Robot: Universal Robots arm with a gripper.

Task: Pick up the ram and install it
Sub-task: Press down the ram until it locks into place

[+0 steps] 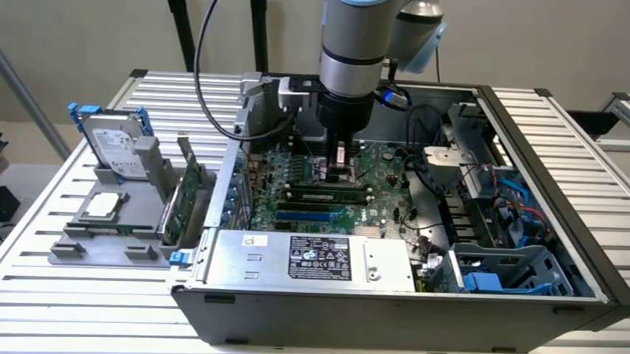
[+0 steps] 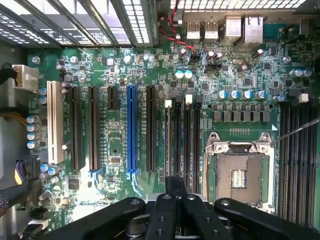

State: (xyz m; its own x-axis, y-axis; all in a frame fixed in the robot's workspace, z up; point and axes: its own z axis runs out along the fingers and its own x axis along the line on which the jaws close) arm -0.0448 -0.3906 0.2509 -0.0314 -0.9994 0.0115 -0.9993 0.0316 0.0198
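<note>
- Fingers (image 2: 170, 187) of the black gripper (image 1: 340, 171) sat close together, low over the big green board (image 2: 115, 150).
- Long thin green ram (image 1: 320, 195) lay along a slot, just beside the gripper.

Silver-and-black arm with a black gripper

The arm (image 1: 350, 44) is a round silver-grey tube ringed by a dark seam, with a pale blue cap on the joint beside it; below the tube sits a glossy black cylindrical wrist; a black cable (image 1: 205, 66) loops down beside it; a small blue connector shows at the wrist; in the wrist view the gripper (image 2: 175, 200) is matte black, its linkage bars studded with round screws.
</note>
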